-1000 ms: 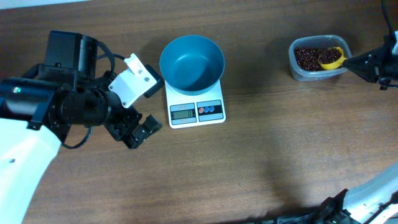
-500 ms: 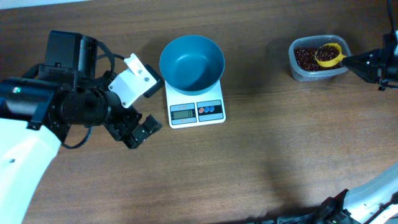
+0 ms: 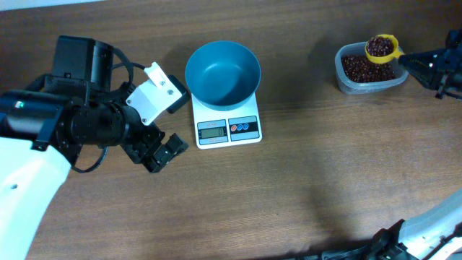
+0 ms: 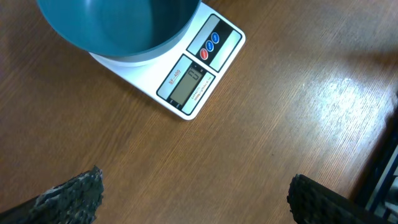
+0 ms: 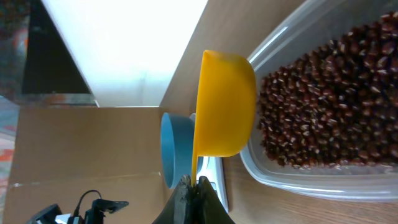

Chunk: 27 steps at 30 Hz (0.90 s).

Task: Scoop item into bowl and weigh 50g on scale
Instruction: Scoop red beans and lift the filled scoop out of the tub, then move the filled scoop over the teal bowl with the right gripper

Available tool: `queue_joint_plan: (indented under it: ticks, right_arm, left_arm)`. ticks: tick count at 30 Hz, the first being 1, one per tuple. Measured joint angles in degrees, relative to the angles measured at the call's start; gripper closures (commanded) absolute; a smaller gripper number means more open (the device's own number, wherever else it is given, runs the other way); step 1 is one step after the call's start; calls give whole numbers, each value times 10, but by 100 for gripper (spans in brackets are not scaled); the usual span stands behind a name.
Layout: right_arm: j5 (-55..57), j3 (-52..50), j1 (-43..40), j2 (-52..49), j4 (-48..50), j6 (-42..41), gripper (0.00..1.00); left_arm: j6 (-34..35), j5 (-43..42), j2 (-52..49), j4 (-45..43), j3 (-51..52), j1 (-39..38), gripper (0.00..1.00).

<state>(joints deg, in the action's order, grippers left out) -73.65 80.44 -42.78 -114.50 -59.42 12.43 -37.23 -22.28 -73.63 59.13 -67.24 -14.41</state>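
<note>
On the grained brown wooden table, the smooth, round light-blue plastic bowl sits on the square white scale, just ahead of the left gripper. Its ridged black fingers gape fully wide over bare wood and hold nothing. The right gripper pinches tight the thin handle of a glossy yellow scoop, whose long axis runs straight out from those fingertips toward the bowl, cup up and heaped with tiny oval red-brown beans, above the clear rounded tub.

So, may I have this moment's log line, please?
right end effector: shut on scoop, beans loaded, over tub | left end effector: open | bowl: empty, on scale
</note>
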Motion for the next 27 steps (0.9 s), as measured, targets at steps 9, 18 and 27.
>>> queue_joint_plan:
  ticks: [9,18,27]
  right_arm:
    - [-86,0,42,0,1,12,96]
    - [-125,0,236,0,2,13,96]
    - [-129,-1,351,0,68,12,96]
  left_arm:
    - [0,0,0,0,0,0,1]
    - [0,0,0,0,0,0,1]
    - [0,0,0,0,0,0,1]
